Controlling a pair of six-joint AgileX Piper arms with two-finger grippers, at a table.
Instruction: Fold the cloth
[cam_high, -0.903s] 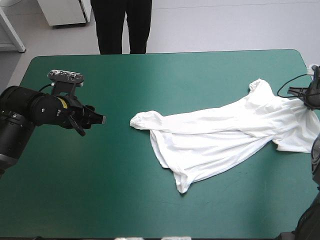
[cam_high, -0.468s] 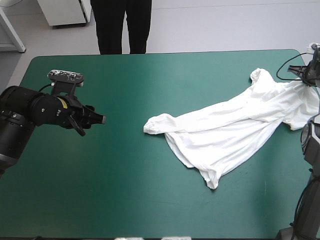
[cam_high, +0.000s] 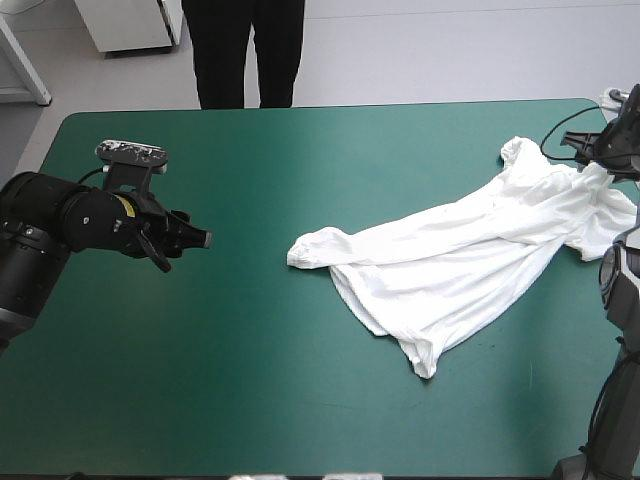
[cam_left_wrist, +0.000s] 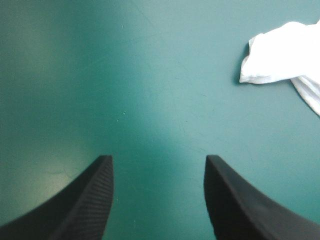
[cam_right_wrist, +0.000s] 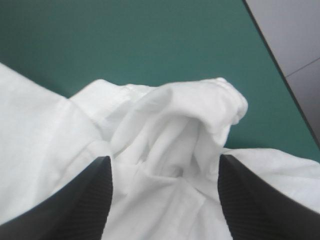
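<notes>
The white T-shirt (cam_high: 470, 250) lies crumpled and stretched slantwise on the right half of the teal-green cover, one sleeve (cam_high: 310, 248) pointing toward the middle. Its far-right end is bunched into a raised fold (cam_right_wrist: 170, 120). My right gripper (cam_high: 600, 158) hovers just over that fold, and in the right wrist view the right gripper (cam_right_wrist: 162, 159) is open with the bunched cloth lying between and under its black fingers, loose. My left gripper (cam_high: 188, 242) hangs open over bare cover at the left. In the left wrist view the left gripper (cam_left_wrist: 157, 159) holds nothing, with the sleeve tip (cam_left_wrist: 277, 57) well ahead of it.
The shirt's bunched end lies close to the table's right edge (cam_high: 618, 140) and far right corner. In the right wrist view that table edge (cam_right_wrist: 272, 47) runs just beyond the fold, with grey floor past it.
The right gripper pulled the T-shirt toward the right and far edge, then opened and let the bunched end go. The left arm has stayed still.
</notes>
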